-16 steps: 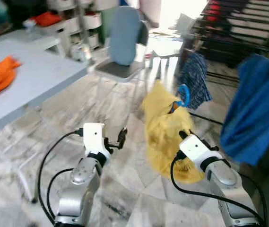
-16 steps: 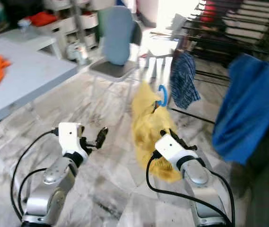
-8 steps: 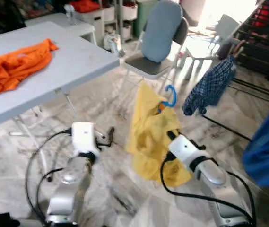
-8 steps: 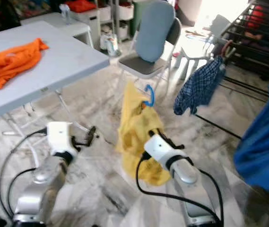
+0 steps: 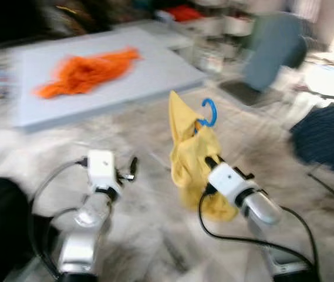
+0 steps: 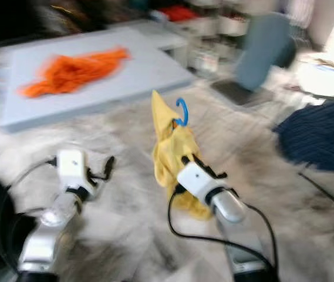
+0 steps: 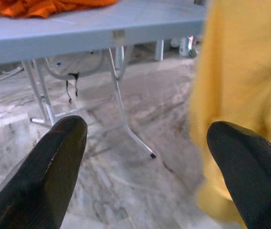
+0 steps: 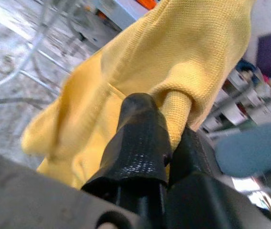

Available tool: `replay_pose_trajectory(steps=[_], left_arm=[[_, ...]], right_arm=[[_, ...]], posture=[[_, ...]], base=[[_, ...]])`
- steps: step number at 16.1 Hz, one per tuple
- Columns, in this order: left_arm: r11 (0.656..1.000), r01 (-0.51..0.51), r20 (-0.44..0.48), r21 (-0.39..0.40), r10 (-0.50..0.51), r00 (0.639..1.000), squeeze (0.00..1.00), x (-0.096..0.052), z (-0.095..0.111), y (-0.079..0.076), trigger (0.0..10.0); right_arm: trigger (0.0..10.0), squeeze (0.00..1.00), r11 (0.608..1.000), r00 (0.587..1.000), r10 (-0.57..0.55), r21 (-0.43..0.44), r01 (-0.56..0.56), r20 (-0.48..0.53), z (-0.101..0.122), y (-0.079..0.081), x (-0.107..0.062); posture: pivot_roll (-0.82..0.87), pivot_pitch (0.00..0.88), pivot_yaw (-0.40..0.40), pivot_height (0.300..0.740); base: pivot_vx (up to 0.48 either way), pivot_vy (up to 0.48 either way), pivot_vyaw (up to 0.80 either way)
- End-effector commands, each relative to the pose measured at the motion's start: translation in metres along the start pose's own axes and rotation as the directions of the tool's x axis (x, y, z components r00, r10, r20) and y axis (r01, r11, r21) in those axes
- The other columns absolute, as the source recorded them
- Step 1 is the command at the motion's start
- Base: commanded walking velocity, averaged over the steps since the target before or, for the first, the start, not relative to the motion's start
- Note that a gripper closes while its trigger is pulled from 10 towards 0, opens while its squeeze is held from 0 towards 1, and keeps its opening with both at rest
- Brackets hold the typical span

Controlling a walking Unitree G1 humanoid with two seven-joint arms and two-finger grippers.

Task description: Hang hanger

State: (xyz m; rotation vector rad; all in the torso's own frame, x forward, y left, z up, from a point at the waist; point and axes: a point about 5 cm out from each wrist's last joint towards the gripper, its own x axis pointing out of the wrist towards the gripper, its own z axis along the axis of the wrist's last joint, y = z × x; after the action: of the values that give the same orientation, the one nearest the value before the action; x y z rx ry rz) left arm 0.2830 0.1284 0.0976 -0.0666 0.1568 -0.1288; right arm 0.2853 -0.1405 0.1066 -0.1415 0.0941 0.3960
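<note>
A yellow garment [image 5: 193,155] hangs on a hanger with a blue hook [image 5: 209,111] that sticks up above it. My right gripper [image 5: 209,163] is shut on the garment and hanger, holding them up in front of me; in the right wrist view the black fingers [image 8: 140,138] pinch yellow cloth [image 8: 183,57]. My left gripper [image 5: 132,166] is open with nothing between its fingers [image 7: 54,157], held to the left of the yellow garment [image 7: 240,95] above the floor.
A grey folding table [image 5: 155,73] with an orange garment [image 5: 87,70] on it stands ahead on the left; its legs [image 7: 118,102] are near my left gripper. A blue-grey chair [image 5: 272,50] is at the back right. Dark blue checked cloth [image 5: 325,135] lies at the right.
The camera has swung left: the table and orange garment now sit ahead, and the blue cloth at the right is out of frame. My right gripper still holds the yellow garment.
</note>
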Motion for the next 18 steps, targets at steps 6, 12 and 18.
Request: replay_pose_trajectory(steps=[6,12,18], left_arm=[[0.978,0.178,0.015,0.105,-0.181,0.983,0.0,0.017,0.008,-0.029,10.0],[0.983,0.166,0.078,0.08,-0.172,0.982,0.0,0.029,0.02,-0.029,10.0],[0.985,0.149,0.044,0.09,-0.153,0.987,0.0,0.026,0.011,-0.018,10.0]], right_arm=[[10.0,0.0,0.933,0.928,0.359,-0.019,-0.359,0.097,0.046,0.023,-0.009],[10.0,0.0,0.863,0.865,0.502,-0.059,-0.502,-0.007,0.042,0.019,-0.023],[10.0,0.0,0.898,0.909,0.416,-0.144,-0.415,-0.025,0.043,-0.001,-0.013]], posture=[[-0.15,0.0,-0.012,0.74],[-0.16,0.0,0.003,0.74],[-0.16,0.0,0.005,0.74]], base=[[0.0,0.0,0.0],[0.0,0.0,0.0],[0.0,0.0,0.0]])
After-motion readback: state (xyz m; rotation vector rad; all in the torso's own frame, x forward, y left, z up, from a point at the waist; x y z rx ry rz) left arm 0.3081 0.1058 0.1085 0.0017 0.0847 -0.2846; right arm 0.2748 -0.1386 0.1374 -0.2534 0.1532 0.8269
